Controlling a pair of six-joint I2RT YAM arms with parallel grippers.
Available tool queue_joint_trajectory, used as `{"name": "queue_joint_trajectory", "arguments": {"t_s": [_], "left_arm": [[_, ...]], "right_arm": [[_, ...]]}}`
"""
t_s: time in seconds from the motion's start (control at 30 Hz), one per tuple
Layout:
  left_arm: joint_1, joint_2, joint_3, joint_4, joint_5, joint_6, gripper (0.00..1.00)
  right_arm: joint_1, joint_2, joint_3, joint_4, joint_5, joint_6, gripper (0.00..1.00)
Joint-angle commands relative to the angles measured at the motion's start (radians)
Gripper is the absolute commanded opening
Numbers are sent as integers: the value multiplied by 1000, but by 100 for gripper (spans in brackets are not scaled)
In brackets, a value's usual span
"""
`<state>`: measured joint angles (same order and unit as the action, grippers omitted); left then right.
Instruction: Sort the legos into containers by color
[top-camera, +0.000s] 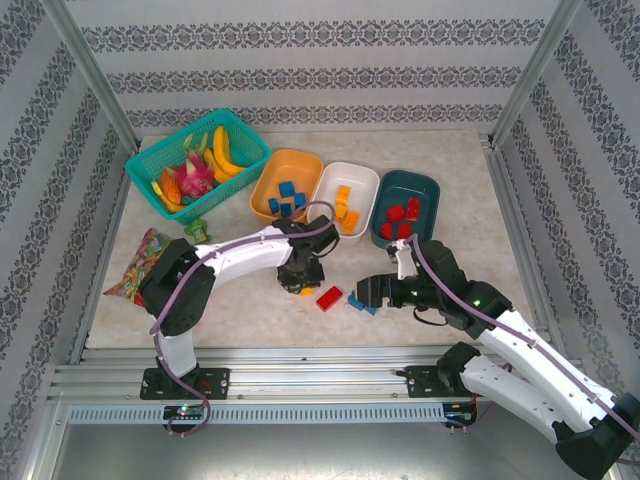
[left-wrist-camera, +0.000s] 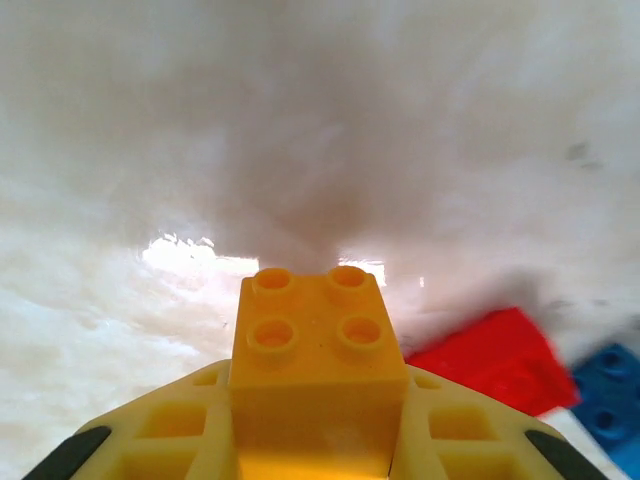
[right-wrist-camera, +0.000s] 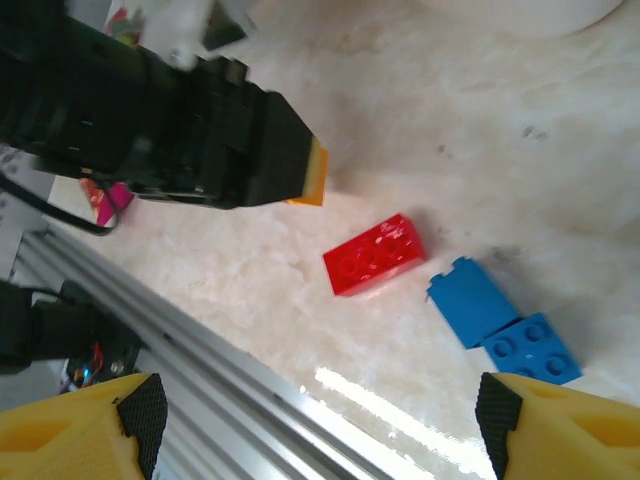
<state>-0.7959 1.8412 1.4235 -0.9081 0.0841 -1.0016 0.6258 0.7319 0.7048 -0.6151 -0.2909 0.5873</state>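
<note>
Since the white rounded plastic bowl (top-camera: 362, 182) takes that colour, the left hand (top-camera: 299, 274) is clenched on a small orange-yellow plastic brick (left-wrist-camera: 318, 340), low over the worktop (top-camera: 470, 250) (prob. about to lift). The right hand (top-camera: 372, 293) hangs released above the loose pieces: 1 red plastic brick (right-wrist-camera: 375, 256) and 2 blue plastic bricks (right-wrist-camera: 470, 303). Already sorted: approx. 4 blue in the orange plastic bowl (top-camera: 290, 165), 3–4 yellow in the white, and approx. 4 red in the dark teal plastic bowl (top-camera: 425, 190).

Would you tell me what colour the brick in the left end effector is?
Orange-yellow brick, clearest in the left wrist view.
</note>
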Motion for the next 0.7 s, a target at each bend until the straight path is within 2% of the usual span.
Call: {"name": "queue_joint_trajectory", "arguments": {"t_s": [0.0,0.1,0.2,0.33,0.47,0.53,0.67], "left_arm": [[24,-23,167,-100,-89,129,26],[61,51,315,-86,-78,220,26],[107,177,501,-78,-22,295,25],[149,365,772,-43,16,390,25],[191,554,998,17,73,428,25],[209,618,1062,64,109,430,26],[221,684,1073,183,186,441,28]], "right_arm": [[-9,-31,92,3,160,40,83],[-32,-36,120,97,225,69,83],[-63,-8,152,162,257,105,83],[-132,58,220,177,208,129,83],[-161,72,251,165,189,128,83],[-170,63,248,157,184,130,83],[-183,35,231,128,187,141,83]]}}
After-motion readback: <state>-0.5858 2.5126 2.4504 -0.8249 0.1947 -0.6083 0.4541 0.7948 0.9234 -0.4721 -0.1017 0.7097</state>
